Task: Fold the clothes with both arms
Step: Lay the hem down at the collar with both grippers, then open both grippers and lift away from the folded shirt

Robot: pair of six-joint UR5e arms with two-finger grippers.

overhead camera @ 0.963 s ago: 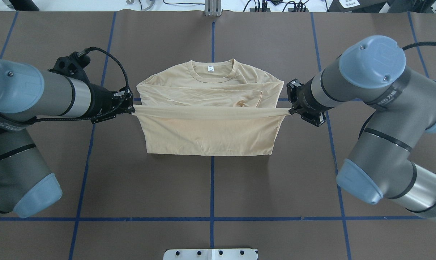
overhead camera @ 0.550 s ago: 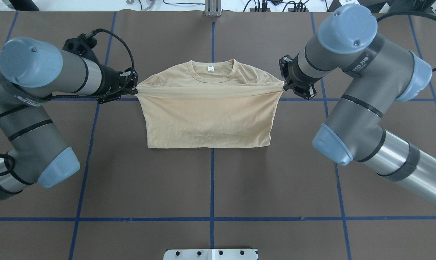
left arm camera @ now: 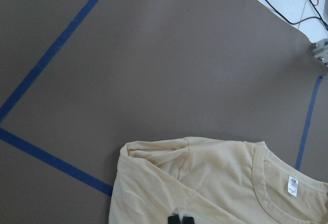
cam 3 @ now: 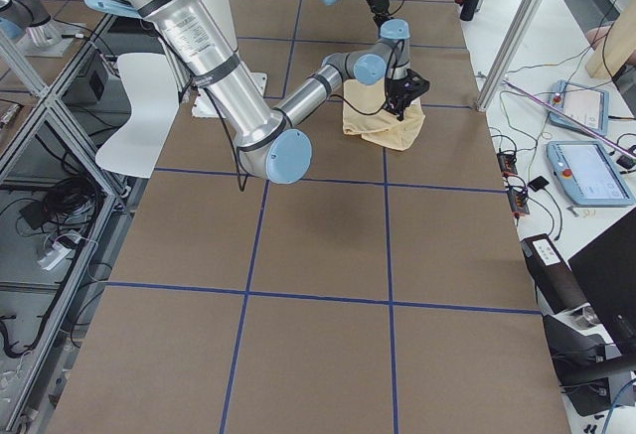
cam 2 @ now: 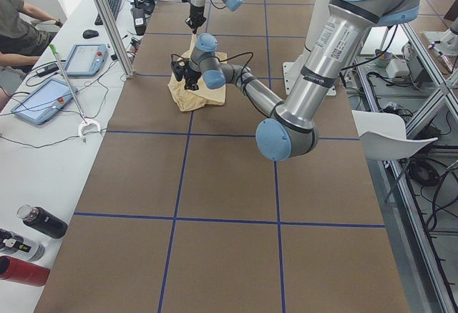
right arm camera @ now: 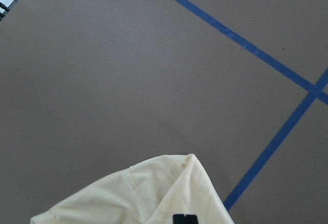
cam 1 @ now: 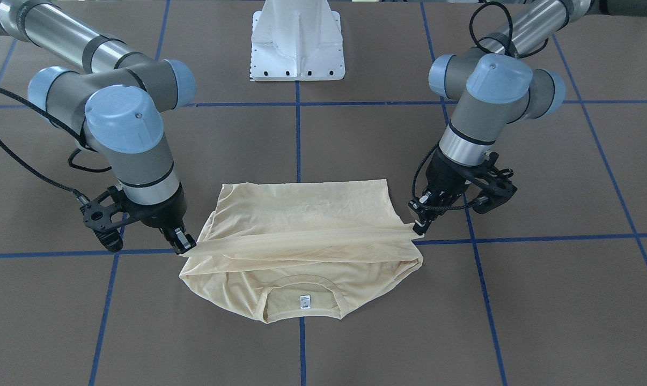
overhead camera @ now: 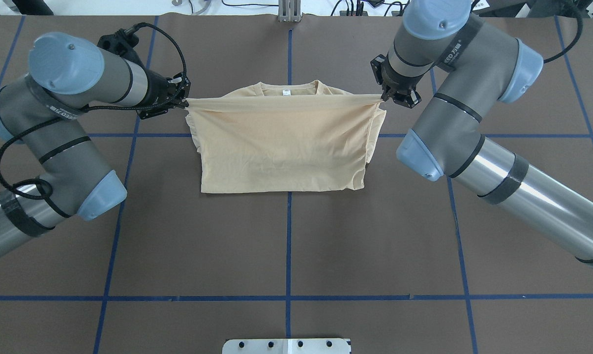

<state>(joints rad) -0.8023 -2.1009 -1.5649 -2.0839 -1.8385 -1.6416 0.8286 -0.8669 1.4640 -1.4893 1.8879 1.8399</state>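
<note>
Cream-yellow cloth is stretched between my two grippers. The shirt (overhead camera: 281,147) lies on the brown table (overhead camera: 286,255), doubled over itself, and I hold its hem (overhead camera: 281,102) as a tight band just short of the collar (overhead camera: 289,87). My left gripper (overhead camera: 182,103) is clenched on the hem corner on my left of the collar, and my right gripper (overhead camera: 384,97) on the corner at the collar's other side. Both hang a little above the layer beneath. The small white label (overhead camera: 286,92) inside the collar shows just past the band.

I judge the fold nearly laid, and the risks lie in the landing. The fabric looks thin and is pulled taut, so a little more spread could drag a corner out of one pinch, and that side would drop crooked. Carrying the hem past the collar would bury the neck and leave the halves unequal. The lower layer already bunches at the side edges below the collar. Setting down while pulling sideways could drag it further and trap those wrinkles.
</note>
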